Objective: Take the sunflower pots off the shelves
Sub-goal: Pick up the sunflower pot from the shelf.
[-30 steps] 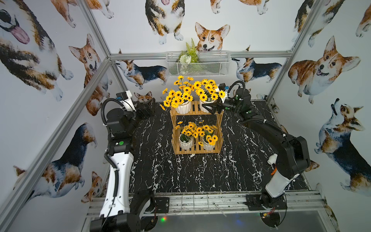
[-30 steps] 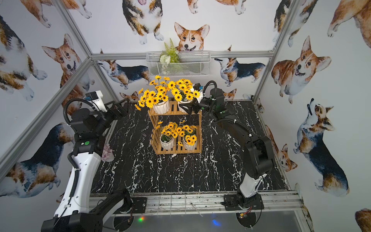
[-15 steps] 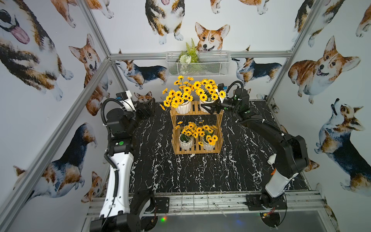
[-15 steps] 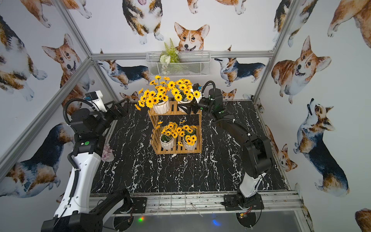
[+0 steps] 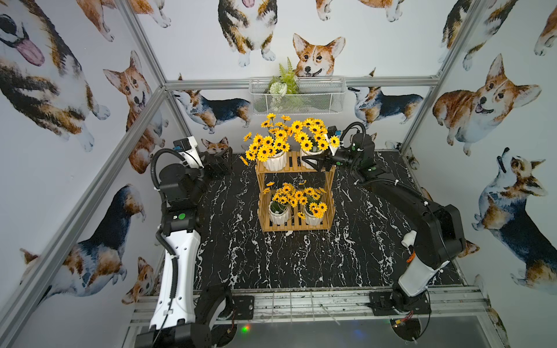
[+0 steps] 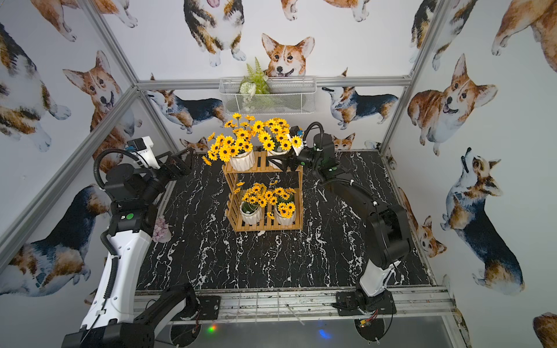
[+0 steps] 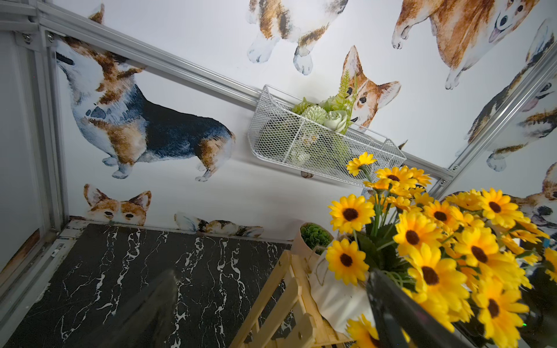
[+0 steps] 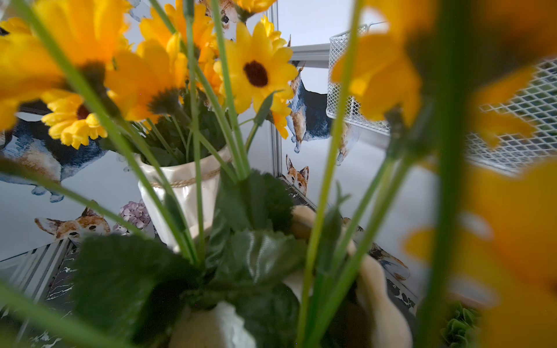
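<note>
right gripper [image 5: 315, 162] | jaws straddle the nearest top-tier sunflower pot [image 5: 306, 159] on the shelves [image 5: 289, 172], can't tell if it's pinching yet | left gripper [image 5: 221, 158] wide open, off to the side | risk: tangled blooms could drag the neighbour pot [image 5: 275, 162] off (light shelves might tip too)

Bg: white wire mesh basket [image 5: 316, 99] hung on rear alu rail [image 5: 211, 84]; green fern [image 5: 285, 75] + white flower [image 5: 275, 88] in its left end. Black marble table [image 5: 271, 265]. Beige bowl [image 7: 298, 245] w/ green foliage by back wall. Purple hydrangea [image 6: 161, 227] at table's left edge. Corgi wallpaper [image 5: 316, 57] all round.
</note>
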Robot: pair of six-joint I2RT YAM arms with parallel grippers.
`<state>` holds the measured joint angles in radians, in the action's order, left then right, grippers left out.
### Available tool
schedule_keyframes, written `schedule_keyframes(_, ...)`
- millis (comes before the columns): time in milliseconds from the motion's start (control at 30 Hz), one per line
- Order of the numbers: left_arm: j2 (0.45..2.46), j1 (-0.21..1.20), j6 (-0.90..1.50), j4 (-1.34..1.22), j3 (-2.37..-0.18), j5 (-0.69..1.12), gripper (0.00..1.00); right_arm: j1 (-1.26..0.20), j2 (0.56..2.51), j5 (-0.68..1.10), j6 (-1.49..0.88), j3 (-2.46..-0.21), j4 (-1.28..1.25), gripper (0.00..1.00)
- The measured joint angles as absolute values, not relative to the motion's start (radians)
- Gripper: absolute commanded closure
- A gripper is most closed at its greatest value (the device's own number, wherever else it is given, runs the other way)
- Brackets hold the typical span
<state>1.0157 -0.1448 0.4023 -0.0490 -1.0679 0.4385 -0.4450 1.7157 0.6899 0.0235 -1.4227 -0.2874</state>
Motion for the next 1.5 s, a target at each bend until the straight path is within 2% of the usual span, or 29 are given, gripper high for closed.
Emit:
schedule_keyframes(67,1.013,-0.145,0.402,-0.049,-1.068,0.438,0.00,-0.445,1.712,0.689,0.027,-1.422,-0.281,0.53)
schedule_keyframes(100,1.012,-0.145,0.402,-0.049,-1.068,0.438,0.00,-0.445,1.710,0.689,0.027,-1.422,-0.278,0.60)
schedule_keyframes(167,1.011,-0.145,0.402,-0.049,-1.067,0.438,0.00,-0.445,1.708,0.689,0.028,-1.420,-0.274,0.87)
schedule_keyframes(333,1.003,-0.145,0.399,-0.049,-1.066,0.438,0.00,-0.446,1.698,0.689,0.031,-1.408,-0.275,1.00)
schedule_keyframes(1067,0.971,-0.145,0.403,-0.044,-1.066,0.439,0.00,-0.452,1.603,0.676,0.026,-1.362,-0.258,1.00)
schedule_keyframes(1500,0.944,-0.145,0.411,-0.034,-1.051,0.439,0.00,-0.496,1.424,0.611,0.054,-1.254,-0.262,1.00)
